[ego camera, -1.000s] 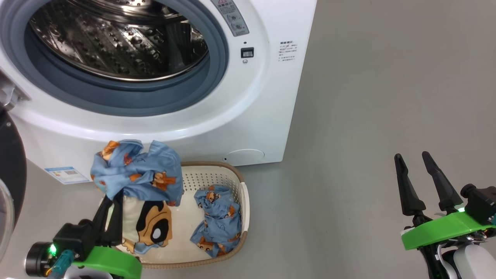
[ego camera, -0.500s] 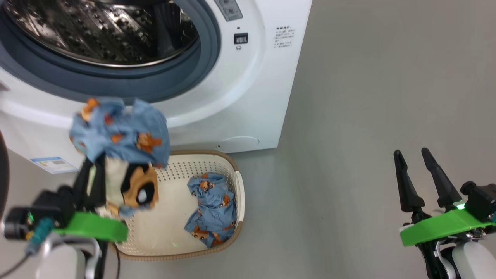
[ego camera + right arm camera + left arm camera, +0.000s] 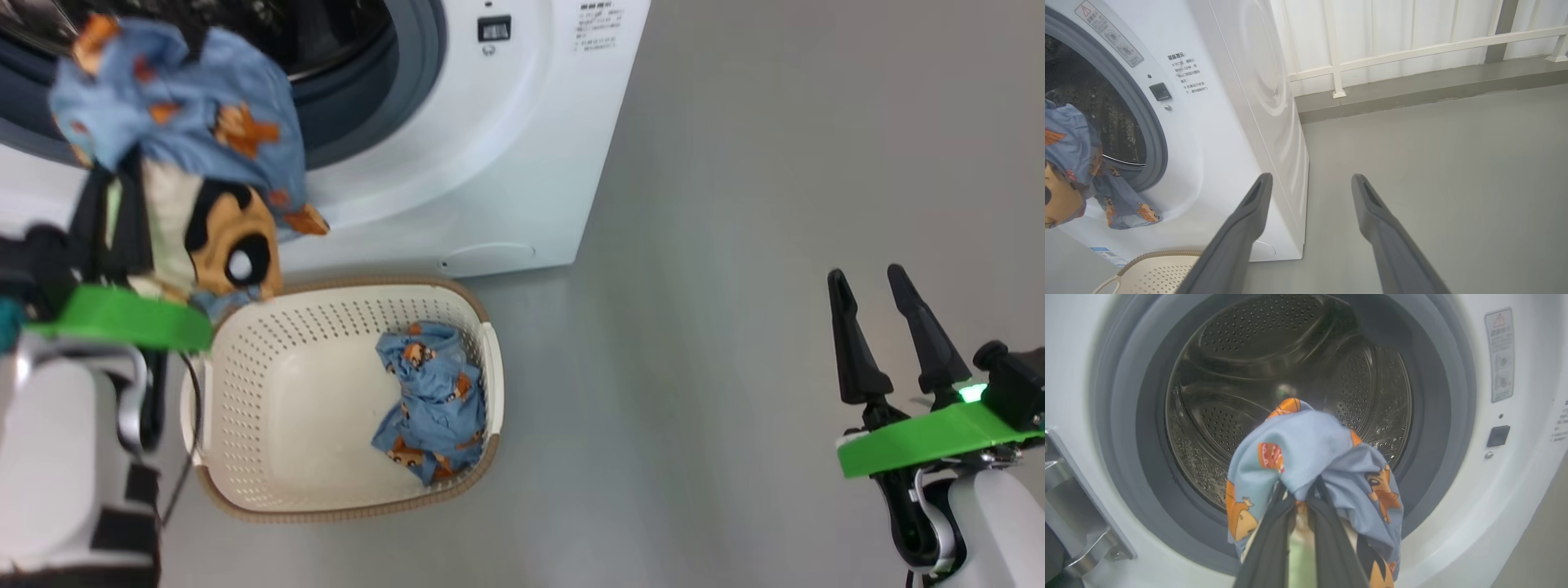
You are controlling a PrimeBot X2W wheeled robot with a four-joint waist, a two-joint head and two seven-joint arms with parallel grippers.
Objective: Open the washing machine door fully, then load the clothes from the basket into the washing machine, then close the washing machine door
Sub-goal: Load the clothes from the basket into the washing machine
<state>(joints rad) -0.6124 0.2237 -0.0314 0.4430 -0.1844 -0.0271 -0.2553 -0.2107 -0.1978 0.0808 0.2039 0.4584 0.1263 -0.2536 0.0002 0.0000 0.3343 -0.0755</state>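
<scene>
Item in hand: the clothes (image 3: 1310, 457), a blue bear-print piece bunched with a cream one, are clenched between the fingers of the left gripper (image 3: 1299, 498). They hang just in front of the drum (image 3: 1274, 396) mouth and are not yet inside it. Loose ends trail below the grip, near the lower rubber ring (image 3: 1147, 469) of the washing machine (image 3: 490, 163).

One blue garment (image 3: 429, 400) remains at the right side of the basket (image 3: 326, 506), which sits near the machine's front.

The right gripper (image 3: 865, 273) stands well apart to the right over bare floor (image 3: 735, 245), its fingers spread and holding nothing.

Risk: if the bundle is let go short of the drum, the trailing ends may catch on the ring or slide out to the floor. Fabric left across the lip could later foul the door's closing.
</scene>
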